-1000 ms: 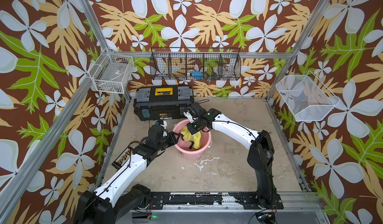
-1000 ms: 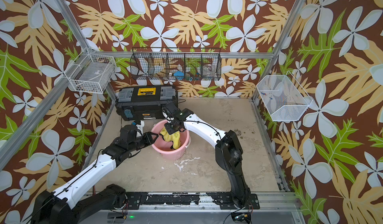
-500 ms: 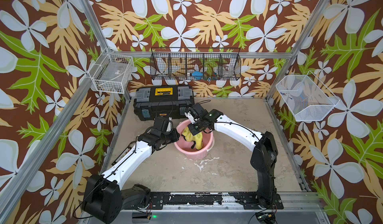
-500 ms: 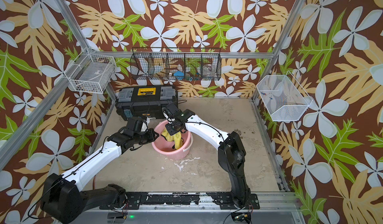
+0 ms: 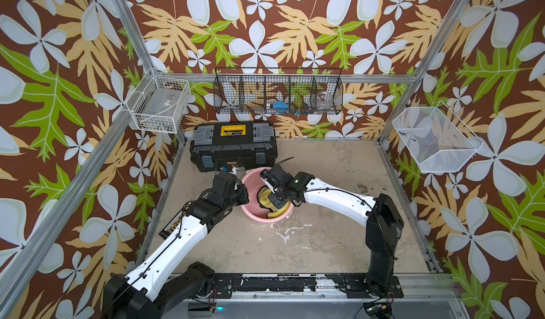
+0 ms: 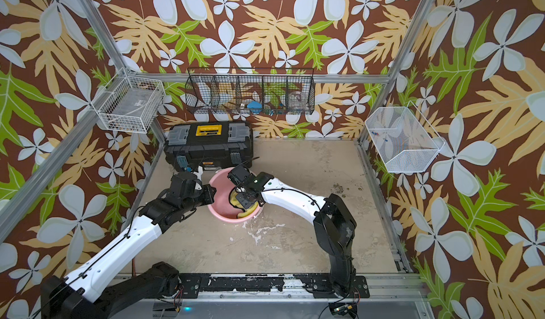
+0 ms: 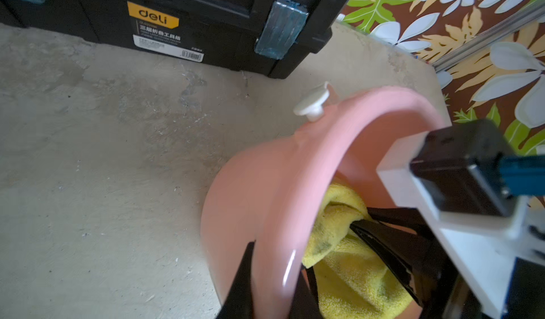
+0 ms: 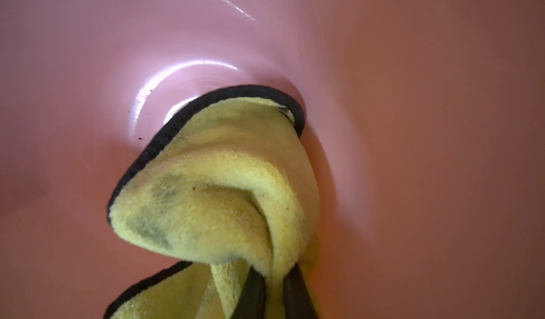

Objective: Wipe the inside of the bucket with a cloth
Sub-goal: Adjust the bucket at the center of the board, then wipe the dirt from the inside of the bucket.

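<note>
The pink bucket (image 5: pixel 251 182) (image 6: pixel 218 184) stands left of the floor's middle, just in front of the toolbox. My left gripper (image 5: pixel 243 196) (image 6: pixel 211 194) is shut on its left rim; in the left wrist view the left gripper (image 7: pixel 274 288) has one black finger outside the bucket (image 7: pixel 265 190) and one inside. A white handle mount (image 7: pixel 312 102) sticks out of the rim. My right gripper (image 5: pixel 270 199) (image 8: pixel 272 291) reaches down inside, shut on the yellow cloth (image 8: pixel 221 184) (image 5: pixel 276 212) (image 7: pixel 348 261), whose black-trimmed edge touches the bucket's bottom (image 8: pixel 182 75).
A black-and-yellow toolbox (image 5: pixel 233 148) sits right behind the bucket. On the walls hang a white wire basket (image 5: pixel 159 108), a black wire rack (image 5: pixel 278 95) and a white mesh basket (image 5: pixel 436 139). White smears (image 5: pixel 283 232) mark the floor in front.
My left arm has stayed at the bucket's left rim and its jaws have closed on it. The right gripper stays in the bucket with the cloth, shifted slightly.
</note>
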You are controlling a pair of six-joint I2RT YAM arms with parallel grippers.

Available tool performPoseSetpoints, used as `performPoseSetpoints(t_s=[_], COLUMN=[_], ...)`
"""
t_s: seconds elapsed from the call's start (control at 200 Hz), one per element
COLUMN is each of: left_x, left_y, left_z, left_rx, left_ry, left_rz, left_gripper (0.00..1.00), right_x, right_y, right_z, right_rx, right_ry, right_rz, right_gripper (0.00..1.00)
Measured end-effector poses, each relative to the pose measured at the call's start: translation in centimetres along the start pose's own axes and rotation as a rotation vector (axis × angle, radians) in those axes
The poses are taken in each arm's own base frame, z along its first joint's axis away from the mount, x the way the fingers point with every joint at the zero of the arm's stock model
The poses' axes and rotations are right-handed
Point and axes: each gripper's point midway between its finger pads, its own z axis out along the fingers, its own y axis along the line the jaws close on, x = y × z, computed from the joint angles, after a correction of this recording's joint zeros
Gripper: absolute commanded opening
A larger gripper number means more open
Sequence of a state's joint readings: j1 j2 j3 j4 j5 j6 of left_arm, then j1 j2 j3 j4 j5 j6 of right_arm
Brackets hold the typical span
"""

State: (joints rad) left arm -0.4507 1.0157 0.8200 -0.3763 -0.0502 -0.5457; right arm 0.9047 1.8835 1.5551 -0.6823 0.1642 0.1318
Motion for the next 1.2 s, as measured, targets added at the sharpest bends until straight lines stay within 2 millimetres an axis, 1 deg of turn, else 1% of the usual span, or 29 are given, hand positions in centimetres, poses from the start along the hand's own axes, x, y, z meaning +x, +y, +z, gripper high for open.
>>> performPoseSetpoints(t_s=[0.04,0.145,0.32,0.41,0.48,0.611,0.686,0.791,0.951,1.201], left_x=[0.0,-0.4,-1.2,-2.0,-2.4,-2.9,-3.0,-2.9,-2.5,-2.6], left_y=[-0.1,-0.2,-0.6,-0.8,-1.0,-1.5,-1.7,-2.0,-1.9,-2.1], left_z=[-0.1,-0.5,-1.0,-1.9,-2.4,-3.4,-3.6,-3.4,-3.0,-2.9], left_rx=[0.014,0.051,0.084,0.103,0.118,0.142,0.156,0.177,0.194,0.248], left_ry=[-0.028,-0.115,-0.221,-0.299,-0.345,-0.404,-0.417,-0.417,-0.414,-0.435], left_rz=[0.006,0.031,0.115,0.161,0.192,0.233,0.243,0.238,0.191,0.064], left_gripper=[0.00,0.00,0.00,0.00,0.00,0.00,0.00,0.00,0.00,0.00], right_x=[0.2,-0.1,-0.5,-1.5,-1.8,-2.5,-2.8,-3.0,-3.7,-5.1], right_y=[0.1,0.2,1.2,1.3,1.4,1.2,1.1,0.8,0.2,-0.5], right_z=[0.0,0.4,0.6,1.0,1.3,2.0,2.2,2.7,3.5,3.5], right_rx=[0.000,0.002,-0.050,-0.048,-0.046,-0.027,-0.014,0.005,0.042,0.067], right_ry=[-0.008,-0.050,-0.088,-0.099,-0.099,-0.109,-0.131,-0.154,-0.206,-0.320], right_rz=[-0.011,-0.030,-0.047,-0.048,-0.047,-0.036,-0.025,0.003,0.070,0.179], right_gripper=[0.00,0.00,0.00,0.00,0.00,0.00,0.00,0.00,0.00,0.00])
